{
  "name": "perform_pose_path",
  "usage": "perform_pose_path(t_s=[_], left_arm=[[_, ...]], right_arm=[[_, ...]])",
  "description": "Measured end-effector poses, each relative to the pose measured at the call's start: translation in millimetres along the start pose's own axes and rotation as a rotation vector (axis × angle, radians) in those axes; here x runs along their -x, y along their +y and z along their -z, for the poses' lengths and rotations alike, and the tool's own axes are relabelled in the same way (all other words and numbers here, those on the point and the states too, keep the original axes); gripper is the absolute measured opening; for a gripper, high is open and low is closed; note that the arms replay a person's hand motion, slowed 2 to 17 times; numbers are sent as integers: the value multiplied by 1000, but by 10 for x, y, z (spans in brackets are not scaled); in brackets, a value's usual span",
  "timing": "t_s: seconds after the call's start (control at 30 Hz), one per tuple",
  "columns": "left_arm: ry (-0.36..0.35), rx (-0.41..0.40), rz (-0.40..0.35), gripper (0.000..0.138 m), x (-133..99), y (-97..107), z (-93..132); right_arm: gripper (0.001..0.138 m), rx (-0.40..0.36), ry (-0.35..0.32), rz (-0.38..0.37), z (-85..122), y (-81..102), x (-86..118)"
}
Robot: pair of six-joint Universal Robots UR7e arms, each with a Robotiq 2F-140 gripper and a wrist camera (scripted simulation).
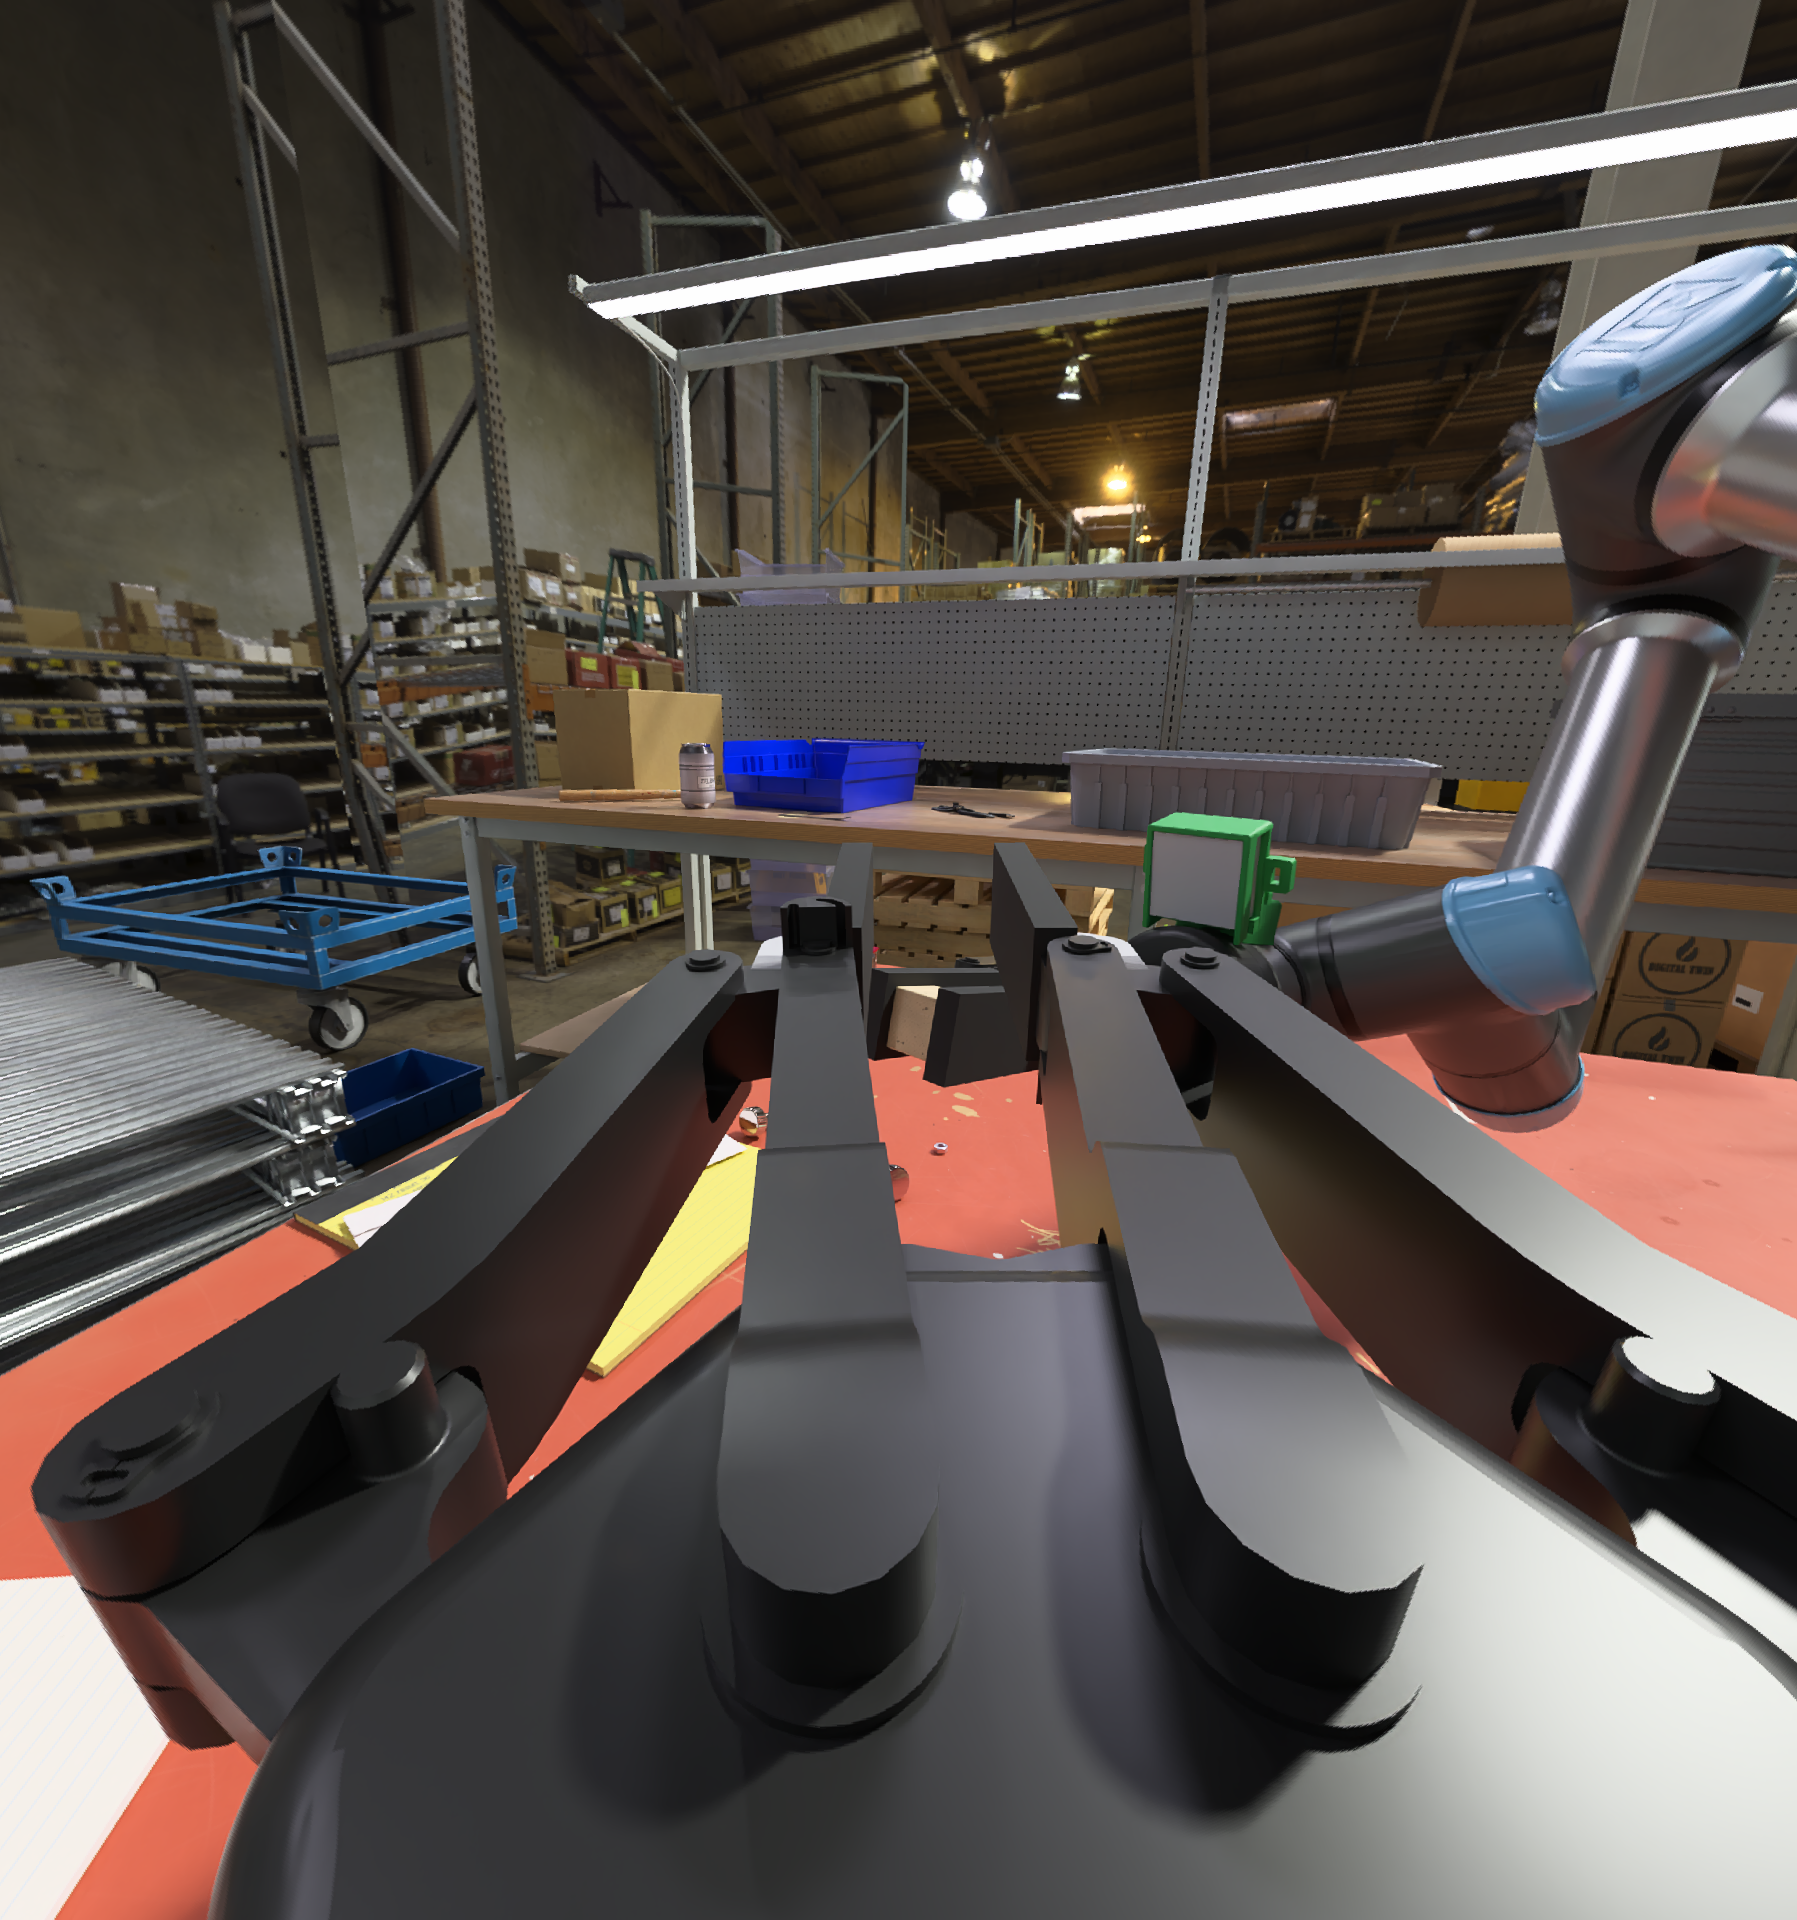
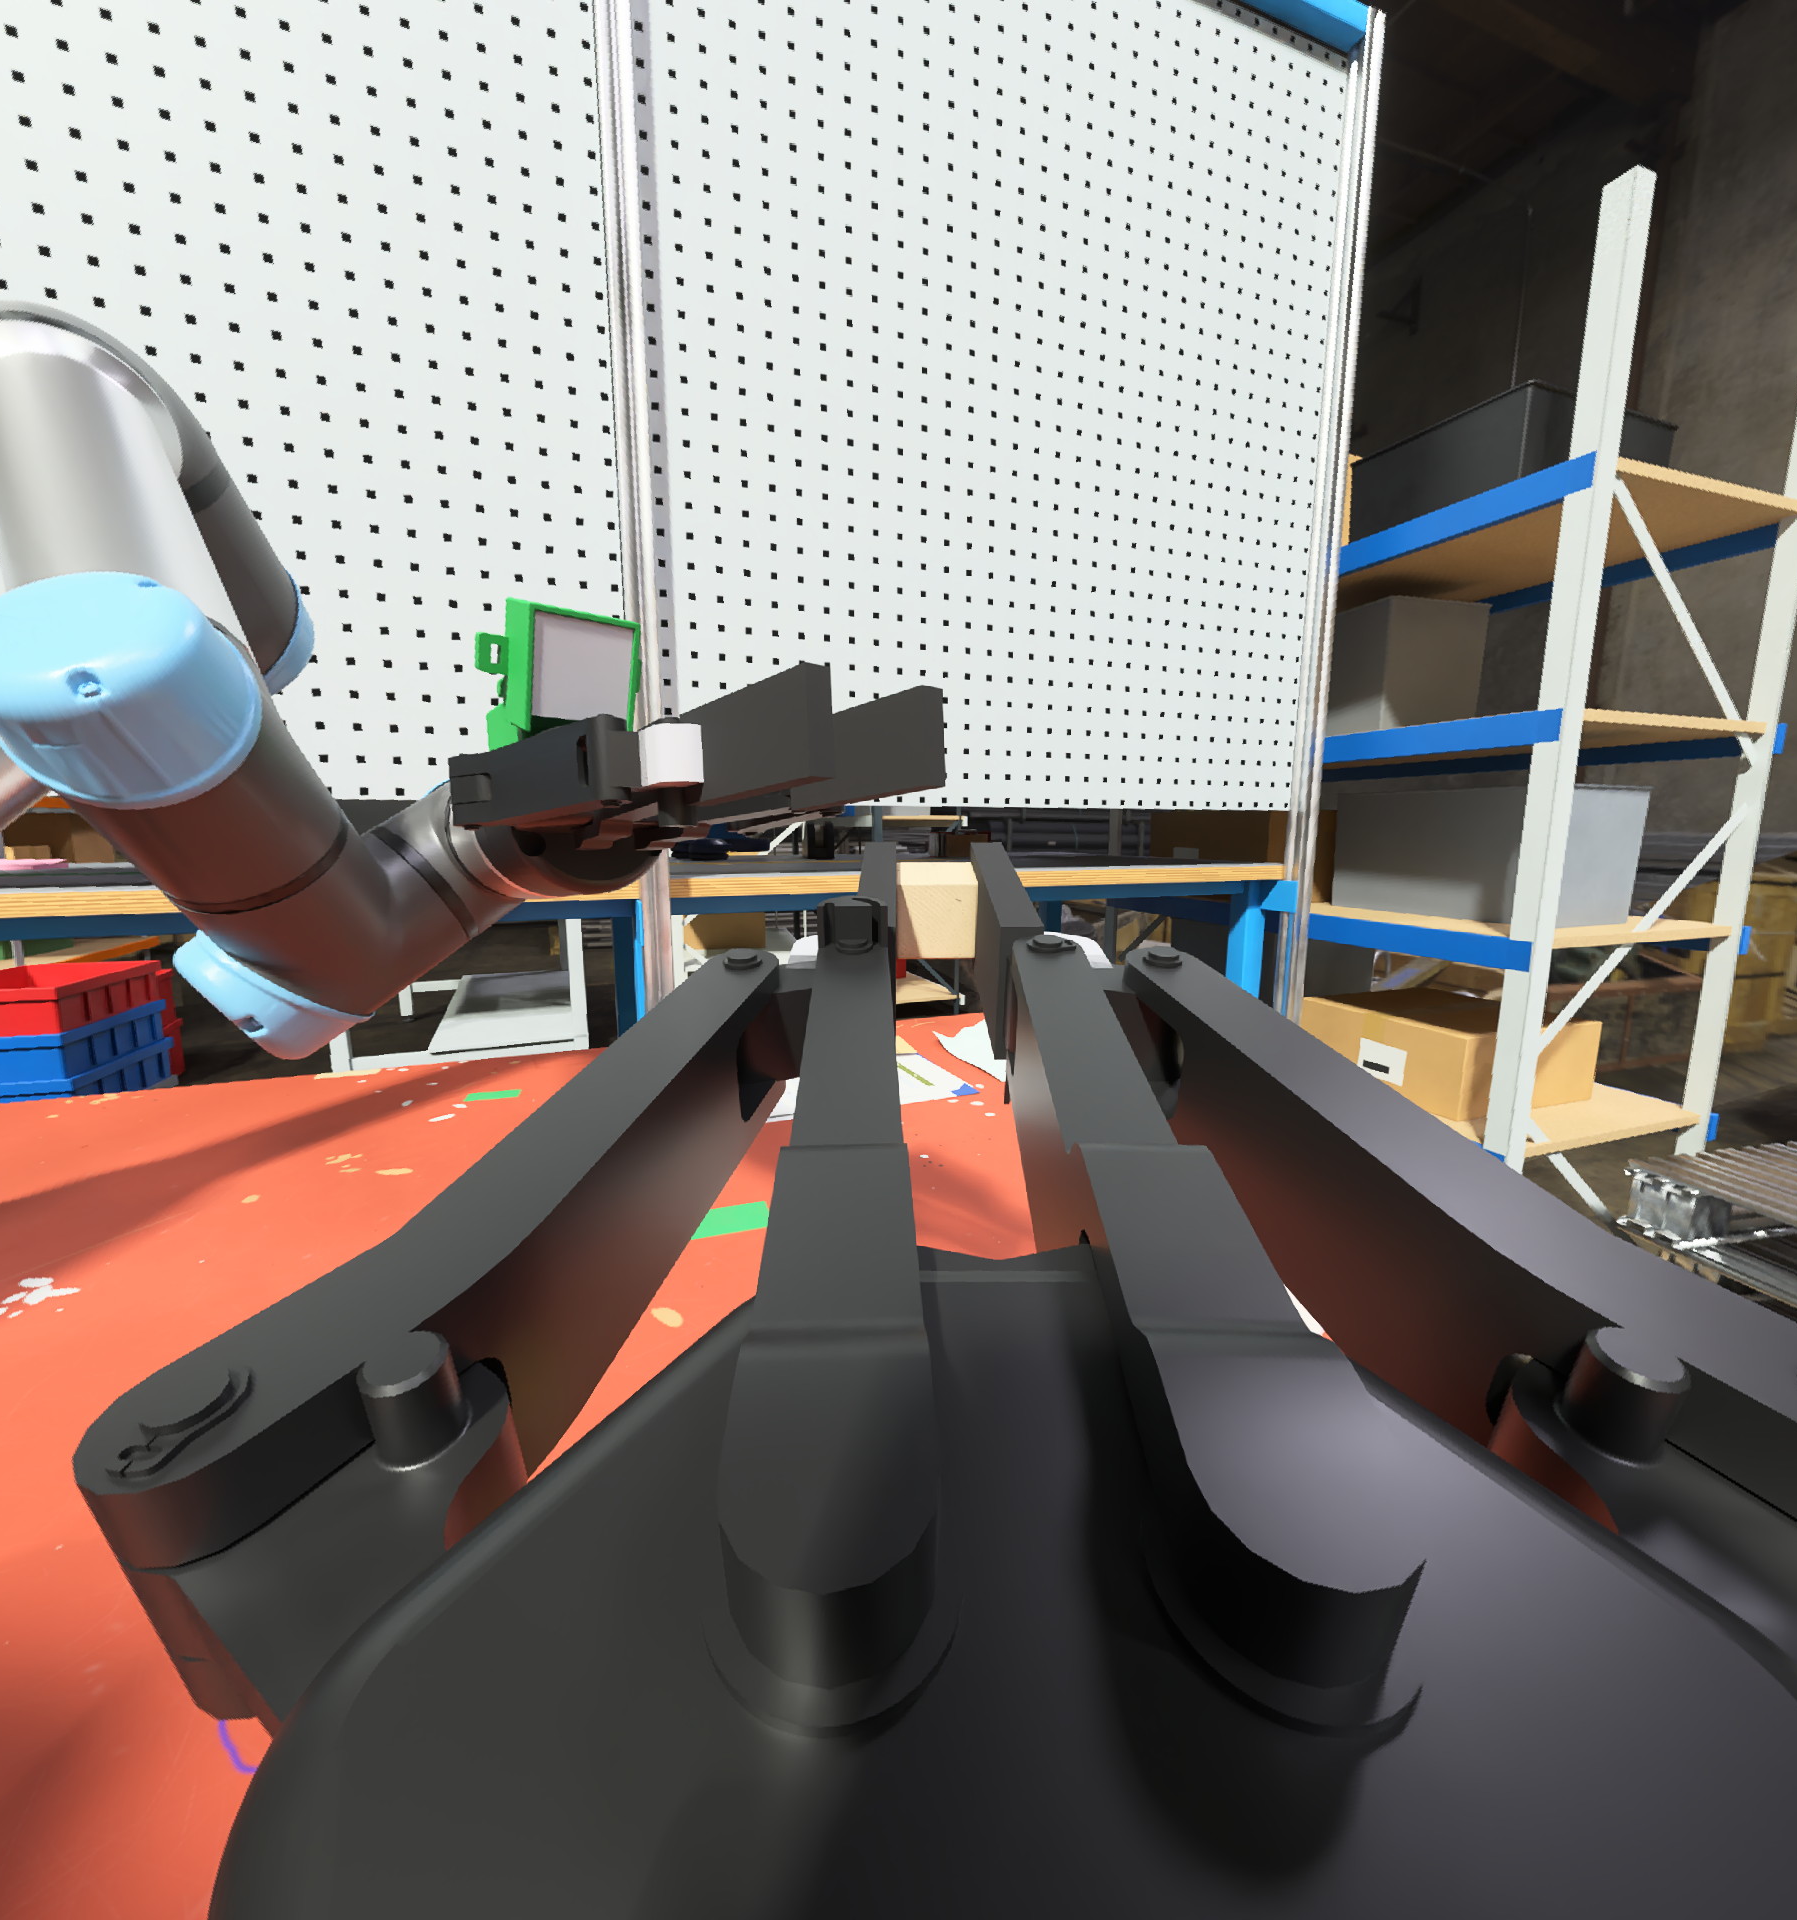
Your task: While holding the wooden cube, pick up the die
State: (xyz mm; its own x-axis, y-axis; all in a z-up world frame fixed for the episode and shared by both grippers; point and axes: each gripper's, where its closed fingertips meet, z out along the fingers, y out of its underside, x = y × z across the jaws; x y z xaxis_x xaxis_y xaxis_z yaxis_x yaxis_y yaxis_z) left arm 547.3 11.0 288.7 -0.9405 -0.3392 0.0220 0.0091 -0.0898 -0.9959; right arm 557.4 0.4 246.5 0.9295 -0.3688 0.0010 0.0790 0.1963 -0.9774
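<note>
My right gripper [image 2: 933, 875] is shut on the pale wooden cube [image 2: 935, 914] and holds it above the red tabletop [image 2: 250, 1195]. In the left wrist view the cube [image 1: 909, 1023] shows as a pale sliver between the right gripper's [image 1: 951, 1023] dark fingers, just beyond my left gripper [image 1: 935, 894]. My left gripper's fingers stand a narrow gap apart with nothing between them. In the right wrist view the left gripper [image 2: 889, 727] hangs level, up and left of the cube. I see no die in either view.
A yellow notepad [image 1: 686, 1247], a small metal ball [image 1: 754, 1120] and a nut [image 1: 941, 1148] lie on the red tabletop [image 1: 1600, 1195] under my left gripper. Paper scraps [image 2: 935, 1070] lie under the right one. A pegboard [image 2: 977, 416] stands behind, and a metal rack [image 1: 94, 1122] lies to the left.
</note>
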Motion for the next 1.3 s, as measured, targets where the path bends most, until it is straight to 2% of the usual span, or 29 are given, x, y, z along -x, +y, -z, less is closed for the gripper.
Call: perform_pose_path(t_s=[1.3], left_arm=[[2,11,9,29,15,43,-8]], right_arm=[[19,9,-12,18,-26,17,71]])
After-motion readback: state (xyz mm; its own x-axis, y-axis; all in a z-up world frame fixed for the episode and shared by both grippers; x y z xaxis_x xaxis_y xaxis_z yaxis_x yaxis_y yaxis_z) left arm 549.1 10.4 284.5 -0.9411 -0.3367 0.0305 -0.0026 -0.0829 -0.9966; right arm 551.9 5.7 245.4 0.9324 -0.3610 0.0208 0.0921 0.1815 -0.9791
